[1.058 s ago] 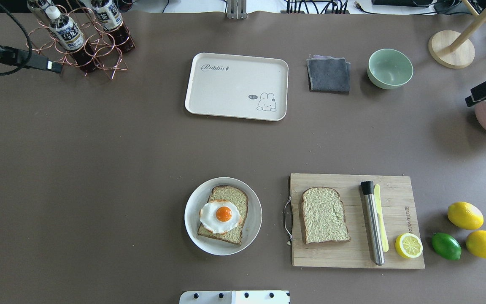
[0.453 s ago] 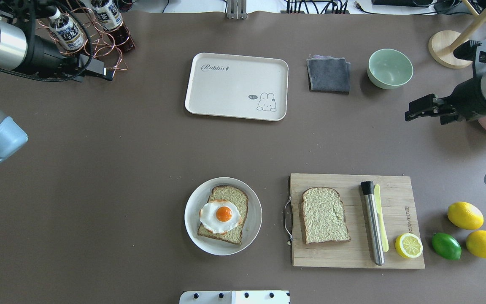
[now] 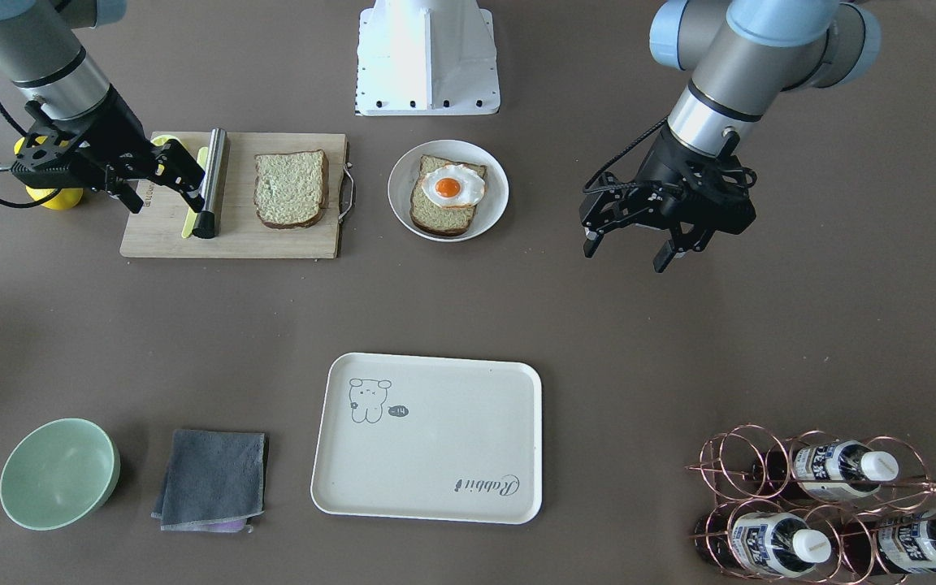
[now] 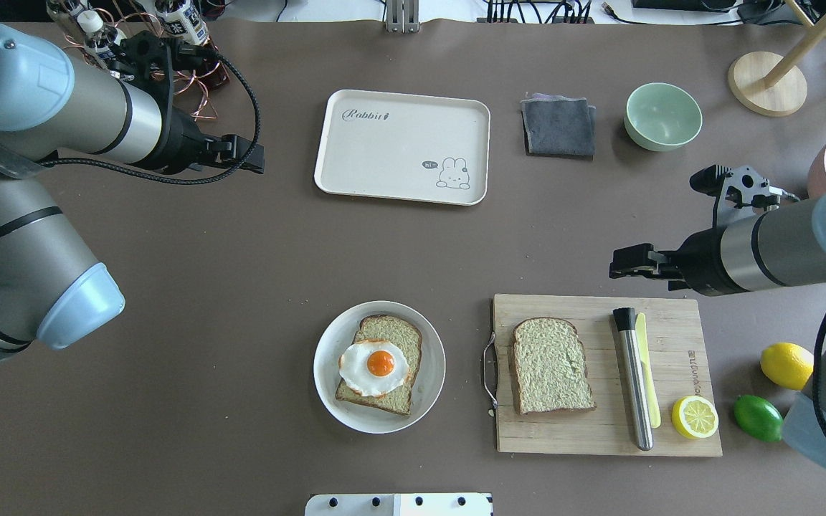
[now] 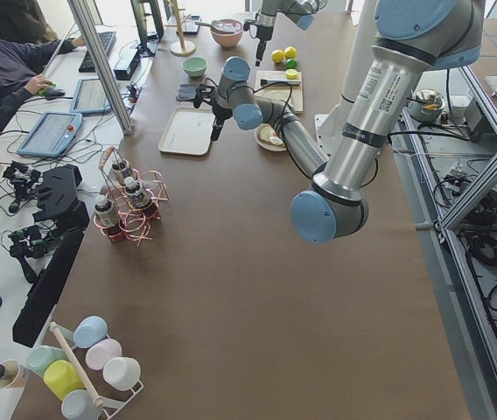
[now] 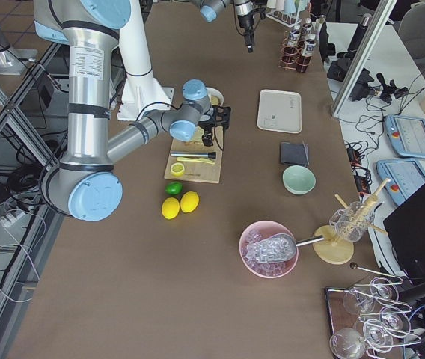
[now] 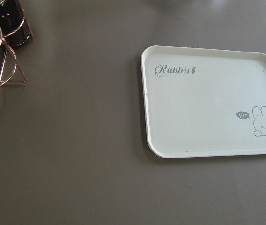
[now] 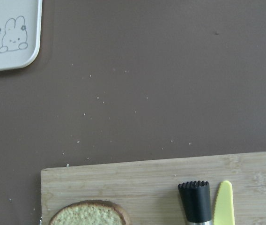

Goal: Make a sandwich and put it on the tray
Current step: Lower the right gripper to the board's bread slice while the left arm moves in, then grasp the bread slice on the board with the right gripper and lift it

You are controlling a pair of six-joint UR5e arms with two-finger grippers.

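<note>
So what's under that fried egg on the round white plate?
A brown-crusted bread slice lies under the fried egg, flat on the plate. The egg covers the slice's middle, so whether anything is tucked between them cannot be seen.

place: robotics lab | cues: operator (image 5: 5,66) at keyboard (image 5: 100,48), teach pendants (image 6: 413,137) (two), aluminium framing (image 5: 98,57), floor cables (image 5: 492,249)

Bright, even light from above, soft short shadows, all views sharp, no glare on the table (image 4: 241,287).
</note>
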